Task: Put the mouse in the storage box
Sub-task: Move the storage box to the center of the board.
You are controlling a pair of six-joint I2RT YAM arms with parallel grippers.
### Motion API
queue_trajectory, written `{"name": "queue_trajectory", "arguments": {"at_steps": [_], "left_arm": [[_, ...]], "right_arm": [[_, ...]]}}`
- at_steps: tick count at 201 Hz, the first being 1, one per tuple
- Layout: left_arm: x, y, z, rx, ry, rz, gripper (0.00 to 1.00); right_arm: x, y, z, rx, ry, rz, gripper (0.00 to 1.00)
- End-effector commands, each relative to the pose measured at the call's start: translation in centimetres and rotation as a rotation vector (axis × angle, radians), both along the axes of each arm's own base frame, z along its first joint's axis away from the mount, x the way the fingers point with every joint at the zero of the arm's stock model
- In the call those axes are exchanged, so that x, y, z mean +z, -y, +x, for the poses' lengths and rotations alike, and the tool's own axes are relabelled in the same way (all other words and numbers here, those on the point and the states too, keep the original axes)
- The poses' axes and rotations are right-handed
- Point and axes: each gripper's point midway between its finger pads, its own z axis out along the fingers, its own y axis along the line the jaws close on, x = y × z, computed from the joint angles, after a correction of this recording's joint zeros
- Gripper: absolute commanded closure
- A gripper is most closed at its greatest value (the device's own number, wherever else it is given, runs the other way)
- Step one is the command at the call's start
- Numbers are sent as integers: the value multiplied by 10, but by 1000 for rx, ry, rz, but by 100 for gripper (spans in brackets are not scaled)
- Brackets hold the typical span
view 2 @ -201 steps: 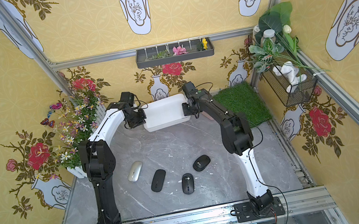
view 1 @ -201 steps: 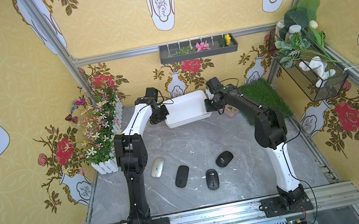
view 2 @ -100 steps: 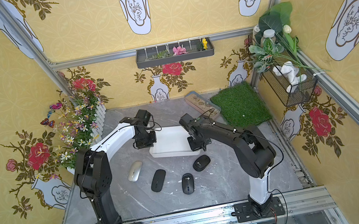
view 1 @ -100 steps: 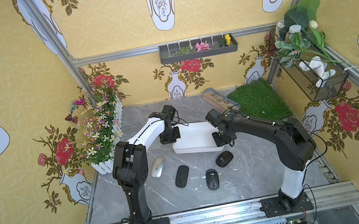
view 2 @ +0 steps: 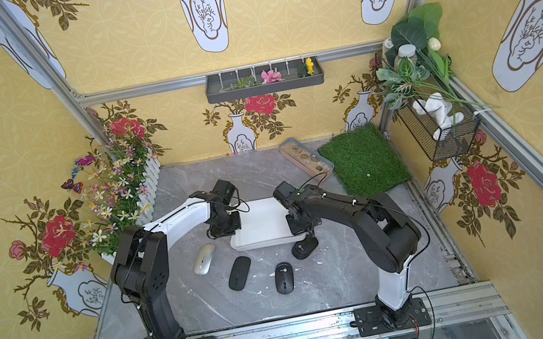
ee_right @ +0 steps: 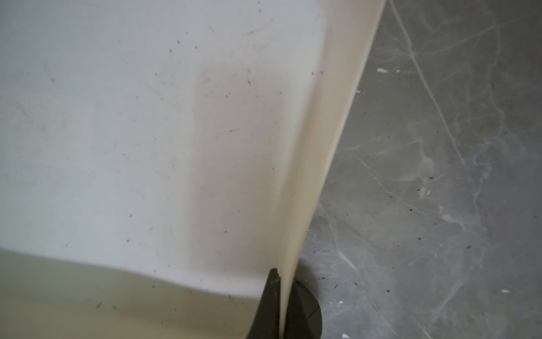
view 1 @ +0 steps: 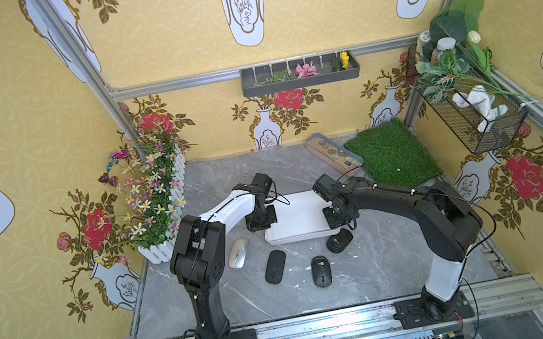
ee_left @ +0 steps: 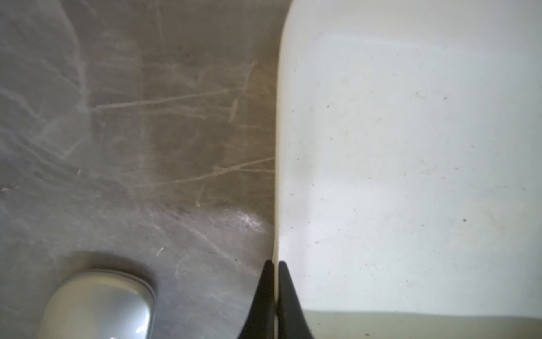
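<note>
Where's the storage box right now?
In both top views the storage box is mid-table, its short rims pinched by the left gripper and right gripper, just beyond the nearest black mouse.

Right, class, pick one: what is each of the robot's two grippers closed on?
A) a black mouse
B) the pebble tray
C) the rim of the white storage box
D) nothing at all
C: in the wrist views the left gripper and the right gripper each pinch the low rim of the storage box.

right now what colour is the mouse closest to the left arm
Silver, with a glossy shell. The mouse shows best, whole, in a top view.
</note>
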Motion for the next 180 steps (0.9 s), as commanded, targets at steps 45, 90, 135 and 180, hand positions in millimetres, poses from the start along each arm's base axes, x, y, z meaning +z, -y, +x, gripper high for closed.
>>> {"name": "queue_trajectory", "arguments": {"at_steps": [45,90,135,180], "left_arm": [[1,32,23,-40,70,-118,100],[1,33,26,-42,72,-113,94],[14,29,20,-17,75,-110,63],[57,22,26,-3,160,-96,37]], "right_arm": [[-1,-44,19,91,40,149,89],[1,-43,17,86,34,151,52],[22,-42,22,103,69,147,28],[58,-38,32,108,126,167,16]]}}
